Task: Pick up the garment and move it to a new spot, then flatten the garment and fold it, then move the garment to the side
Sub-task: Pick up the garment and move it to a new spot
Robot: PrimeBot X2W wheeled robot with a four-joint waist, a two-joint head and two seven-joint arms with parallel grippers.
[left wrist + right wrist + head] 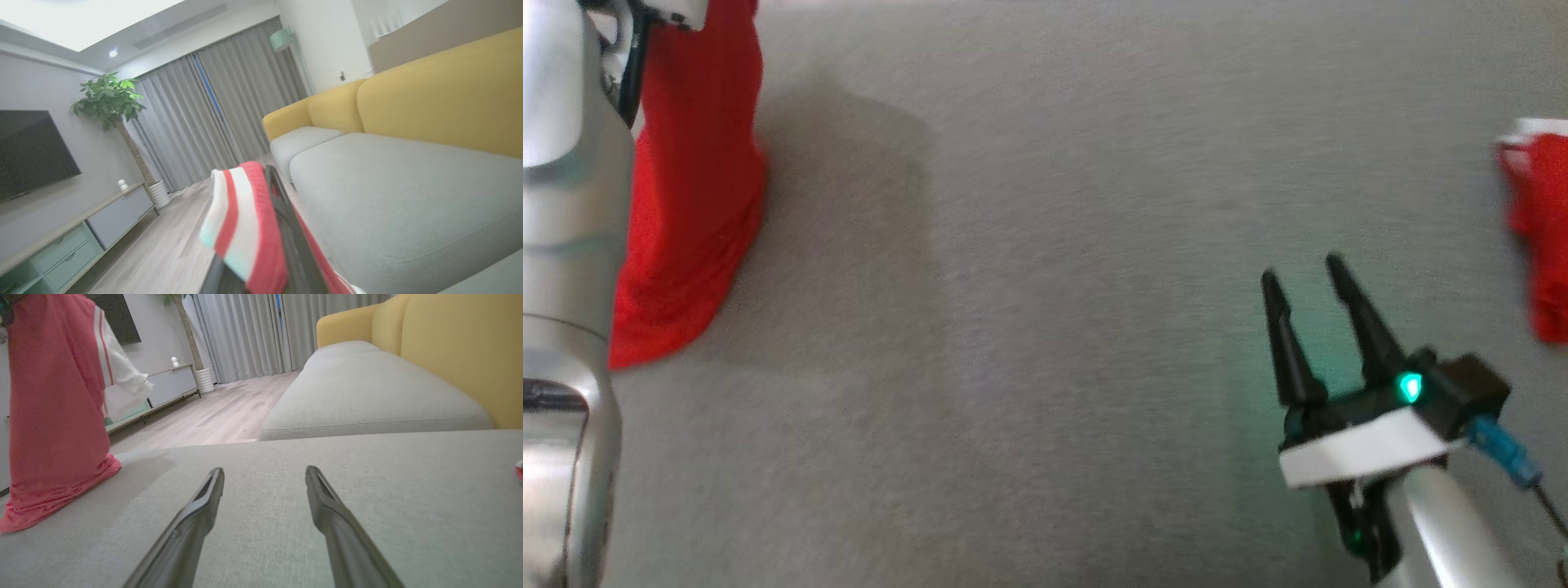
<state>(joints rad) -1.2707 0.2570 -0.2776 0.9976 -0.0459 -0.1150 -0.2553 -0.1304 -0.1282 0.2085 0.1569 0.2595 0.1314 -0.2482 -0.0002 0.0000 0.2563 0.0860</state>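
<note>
The red garment (694,204) hangs upright at the far left of the head view, its lower hem resting on the grey cushion (1045,343). My left gripper (265,183) is shut on its red-and-white striped edge (245,228), which drapes over one dark finger; the other finger is hidden by the cloth. From the right wrist, the garment (53,416) hangs at the left with a white sleeve behind it. My right gripper (1303,269) stands open and empty just above the cushion at the lower right, its fingers (204,506) spread wide apart.
Another red cloth with white trim (1539,237) lies at the cushion's right edge. Behind the seat rises the sofa's yellow backrest (449,355). Beyond the cushion are wood floor (220,416), a low cabinet (81,232), a potted tree (110,102) and grey curtains (212,114).
</note>
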